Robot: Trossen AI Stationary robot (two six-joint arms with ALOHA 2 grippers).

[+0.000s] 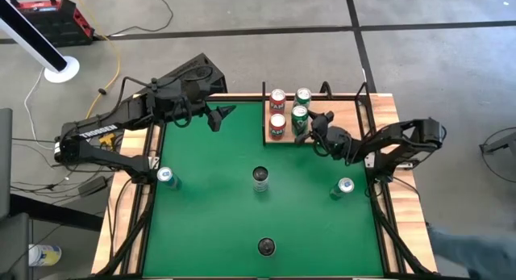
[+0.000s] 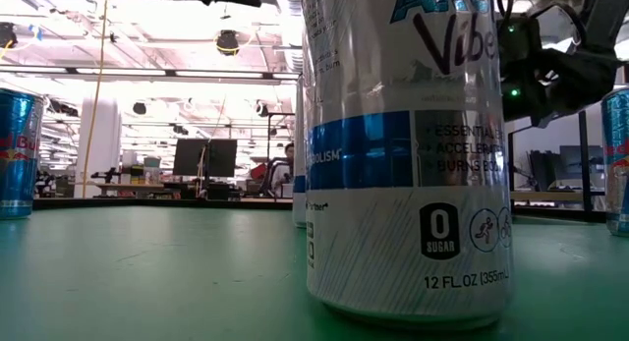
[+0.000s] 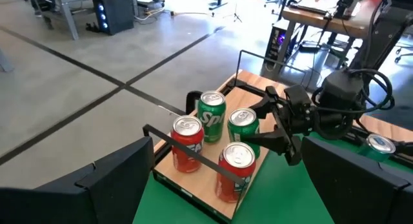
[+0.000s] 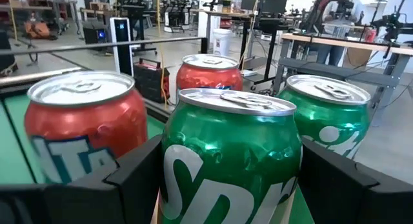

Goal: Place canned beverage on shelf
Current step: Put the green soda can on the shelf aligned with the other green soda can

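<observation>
The shelf (image 1: 289,140), a pale-wood panel at the far edge of the green table, carries two red cans (image 1: 278,97) (image 1: 277,127) and a green can (image 1: 303,95). A second green can (image 1: 299,114) stands upright among them with my right gripper (image 1: 305,127) shut on it. The red can in front (image 3: 235,162) hides its base, so I cannot tell if it rests on the shelf. My left gripper (image 1: 218,114) hangs open in the air left of the shelf, holding nothing. My right gripper pinches the green can's side wall (image 4: 177,179) between its two fingers (image 4: 135,175), one on each side, below the rim. The fingers lie level and come from the table's right and slightly near side. The can stays upright, its top (image 4: 235,100) level.
Several loose cans stand on the green felt: one at the left (image 1: 166,177), one at the right (image 1: 344,186), one in the middle (image 1: 260,177) and one near the front edge (image 1: 266,246), which fills the low view (image 2: 408,154). A black rail (image 3: 193,150) frames the shelf.
</observation>
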